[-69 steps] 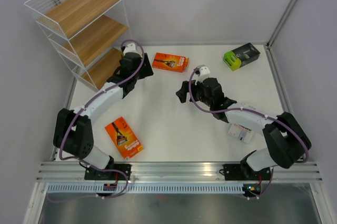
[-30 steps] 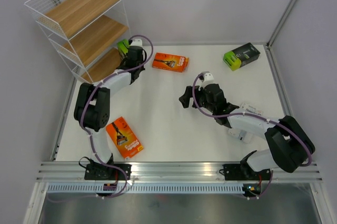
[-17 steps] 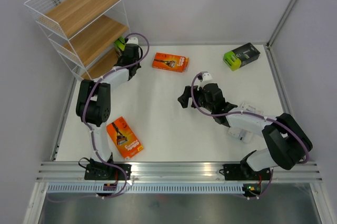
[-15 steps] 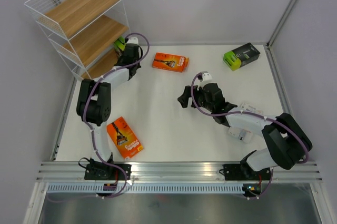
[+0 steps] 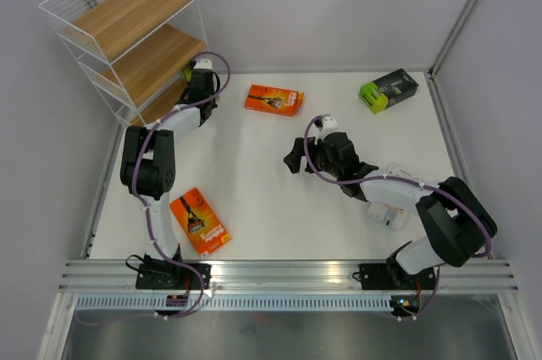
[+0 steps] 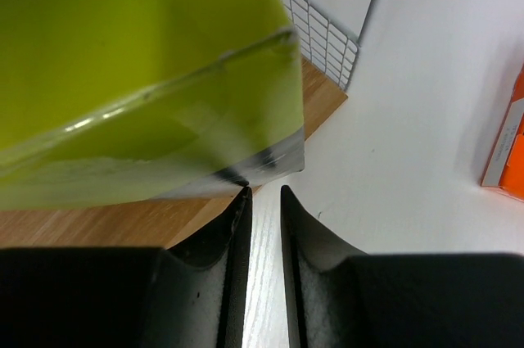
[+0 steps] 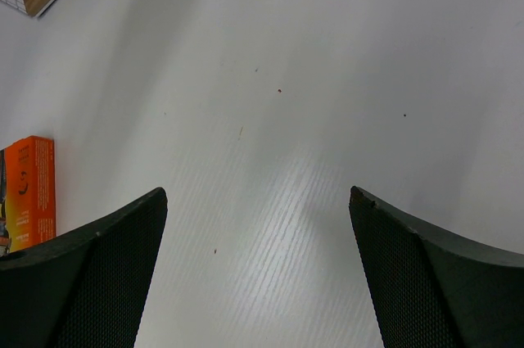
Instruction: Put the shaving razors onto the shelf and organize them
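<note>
Seating a pack on the shelf (image 5: 127, 13) is the step in hand, judged from the left arm's reach to the lowest of the three wood boards. The shelf is a white wire frame, far larger than any pack. In the left wrist view its lowest board lies directly beneath and ahead of the left tool (image 6: 262, 196), with the wire side panel ahead and to the right.

Procedure, as a judgement:
1. Advance the left tool until the whole pack is over the board, clear of the board's front edge.
2. Level the pack, which is tilted at present.
3. Push it further onto the wood with the closed jaws, long side parallel to the frame.
4. Keep it to one end of the board so the other packs fit.

The tabletop (image 5: 271, 207) carries four more packs, all well apart from the left tool: two orange packs (image 5: 274, 99) (image 5: 200, 221), one black pack with a lime-green end (image 5: 388, 90), and a white pack (image 5: 385, 213) partly under the right arm.

The pack (image 6: 139, 70) on the shelf shows a glossy lime-green face with a clear plastic edge. Its lower corner meets the fingertips.

The left tool's jaws stand almost pressed together, empty, pushing against the pack. The right tool (image 7: 258, 192) is spread wide above bare tabletop.
</note>
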`<action>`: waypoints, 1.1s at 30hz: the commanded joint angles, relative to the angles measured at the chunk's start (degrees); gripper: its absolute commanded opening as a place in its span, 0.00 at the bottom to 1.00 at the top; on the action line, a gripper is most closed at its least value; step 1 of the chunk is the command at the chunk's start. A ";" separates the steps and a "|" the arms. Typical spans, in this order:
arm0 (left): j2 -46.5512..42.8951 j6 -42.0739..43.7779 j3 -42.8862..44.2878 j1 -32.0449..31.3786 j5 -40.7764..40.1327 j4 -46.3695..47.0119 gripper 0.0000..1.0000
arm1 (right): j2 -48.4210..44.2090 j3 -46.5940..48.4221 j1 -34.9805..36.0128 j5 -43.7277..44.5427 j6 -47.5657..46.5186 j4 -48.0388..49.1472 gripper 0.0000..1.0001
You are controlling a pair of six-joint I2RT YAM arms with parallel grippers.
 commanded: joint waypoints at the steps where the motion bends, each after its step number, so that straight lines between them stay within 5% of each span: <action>1: 0.17 1.08 1.58 1.19 -2.53 0.38 0.25 | 0.29 1.72 0.15 -0.90 0.76 2.64 0.98; 18: -3.26 -0.59 -1.41 4.35 -5.88 -2.16 0.25 | -0.42 0.48 0.15 -1.52 0.94 3.52 0.98; 24: -6.51 -1.73 -4.84 3.65 7.02 -0.32 0.27 | -0.51 0.13 0.15 -2.05 1.20 3.96 0.98; 33: -7.21 1.17 -5.72 0.58 12.75 3.37 0.29 | -1.56 -1.36 0.15 -1.70 0.94 3.88 0.98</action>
